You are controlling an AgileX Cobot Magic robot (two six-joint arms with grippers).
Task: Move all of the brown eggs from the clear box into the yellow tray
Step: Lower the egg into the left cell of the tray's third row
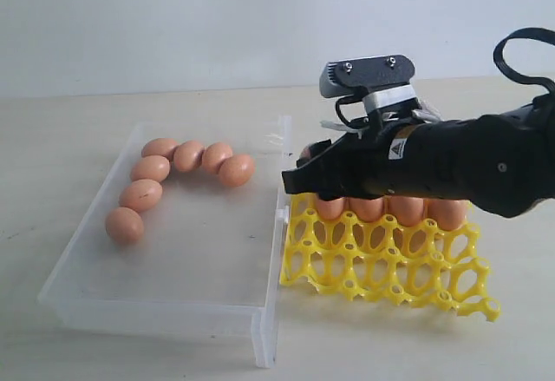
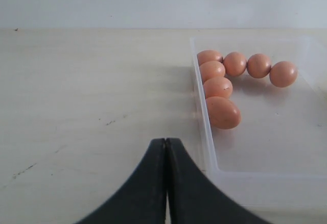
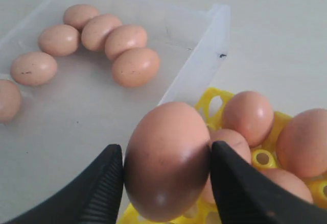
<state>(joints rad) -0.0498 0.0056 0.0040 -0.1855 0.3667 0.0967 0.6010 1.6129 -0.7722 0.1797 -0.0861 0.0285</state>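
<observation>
Left gripper (image 2: 166, 150) pressed together over table (image 2: 76, 91), just beside clear box (image 1: 173, 312). Right gripper (image 3: 166, 175) pinching one brown egg (image 3: 163, 142) above yellow tray (image 1: 381, 272), box-side corner. Tray's far rows hold eggs. Seven brown eggs (image 1: 188, 155) in box (arc, far-left).

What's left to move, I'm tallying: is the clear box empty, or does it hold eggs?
Not empty. Seven brown eggs lie on the floor of the clear box, in a curved row.
</observation>
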